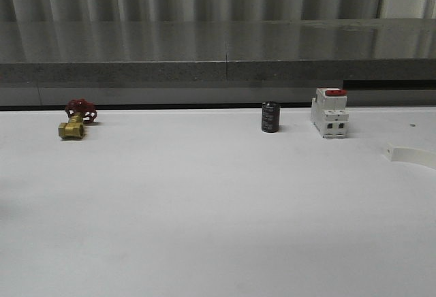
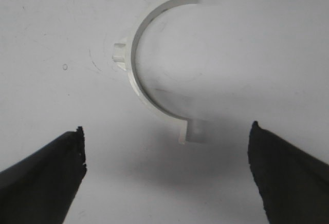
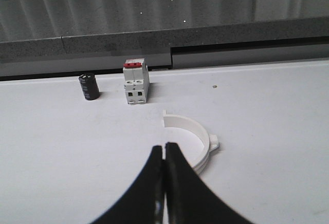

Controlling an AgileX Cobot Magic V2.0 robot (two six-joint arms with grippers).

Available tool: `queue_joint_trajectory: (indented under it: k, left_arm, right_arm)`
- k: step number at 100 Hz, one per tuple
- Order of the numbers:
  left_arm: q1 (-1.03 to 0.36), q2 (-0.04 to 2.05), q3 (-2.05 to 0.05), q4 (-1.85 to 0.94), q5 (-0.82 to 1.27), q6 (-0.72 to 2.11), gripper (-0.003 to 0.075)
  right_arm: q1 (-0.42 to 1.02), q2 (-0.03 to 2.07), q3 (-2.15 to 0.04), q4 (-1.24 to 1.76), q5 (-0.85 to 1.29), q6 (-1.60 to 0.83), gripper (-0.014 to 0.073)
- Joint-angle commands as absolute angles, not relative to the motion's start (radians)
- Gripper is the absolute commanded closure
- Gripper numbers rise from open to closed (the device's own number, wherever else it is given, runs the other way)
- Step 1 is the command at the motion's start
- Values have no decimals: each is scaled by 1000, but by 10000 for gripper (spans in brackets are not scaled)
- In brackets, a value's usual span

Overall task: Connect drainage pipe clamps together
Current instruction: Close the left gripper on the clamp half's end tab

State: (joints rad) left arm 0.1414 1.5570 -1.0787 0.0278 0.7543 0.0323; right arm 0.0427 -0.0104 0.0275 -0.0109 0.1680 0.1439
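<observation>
One white half-ring clamp lies flat on the white table in the left wrist view, its small tab on the outer side. My left gripper hangs above it, open wide, the near flange lying between the two black fingers without touching them. A second white half-ring clamp lies just beyond my right gripper, which is shut with nothing between its fingers. In the front view the end of this clamp shows at the right edge of the table.
A white breaker with a red switch and a small black cylinder stand near the table's back edge. A brass valve with a red handle lies at the back left. A grey ledge runs behind the table.
</observation>
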Motion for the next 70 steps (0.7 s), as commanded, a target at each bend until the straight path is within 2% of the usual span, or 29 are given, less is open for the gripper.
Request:
queue_joint_trajectory:
  k: [1,38,70]
  left_arm:
    - [167,1595,-1149,16,714,51,99]
    - [211,1818,-1281,0,707,120,99]
    - [211,1906,-1339,0,681,145,99]
  right_arm:
    - [41,-31,13,-12,88,138,662]
    - [41,-31,13,-12,88,138,662]
    - [41,-31,13,-12,88,138,662]
